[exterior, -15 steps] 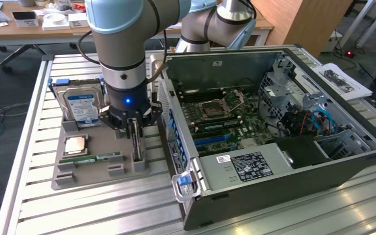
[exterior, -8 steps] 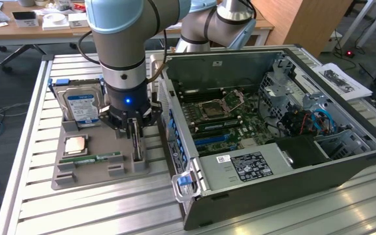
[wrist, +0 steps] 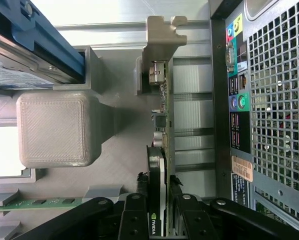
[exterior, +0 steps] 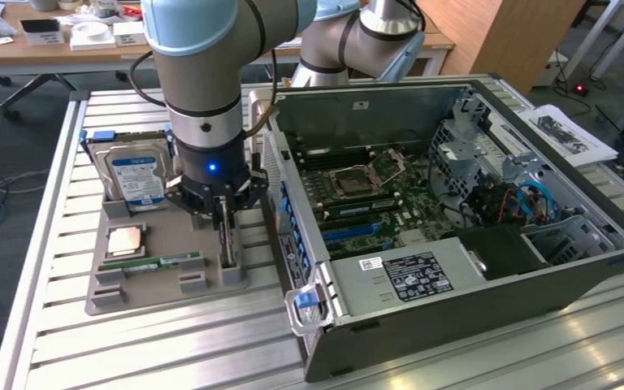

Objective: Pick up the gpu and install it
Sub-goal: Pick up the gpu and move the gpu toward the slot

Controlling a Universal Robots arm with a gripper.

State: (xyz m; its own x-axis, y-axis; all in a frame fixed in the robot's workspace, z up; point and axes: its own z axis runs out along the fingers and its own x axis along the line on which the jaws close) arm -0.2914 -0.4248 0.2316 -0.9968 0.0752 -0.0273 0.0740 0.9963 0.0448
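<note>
Standing on edge in slotted posts along the tray's [exterior: 144,302] edge nearest the computer case [exterior: 486,280], the gpu [exterior: 228,250] offers both faces. The gripper [exterior: 225,218] straddles it narrowly and clamps it.

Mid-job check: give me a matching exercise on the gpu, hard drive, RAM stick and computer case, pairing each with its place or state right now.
Things:
1. gpu
2. hard drive
3. RAM stick
4. computer case

Places or states:
A. standing on edge in the tray's slotted holders
B. standing on edge, directly under the gripper
C. side open, on the exterior view's right
D. upright in a tray slot, blue label showing

Pairs: 1-B, 2-D, 3-A, 4-C
</note>
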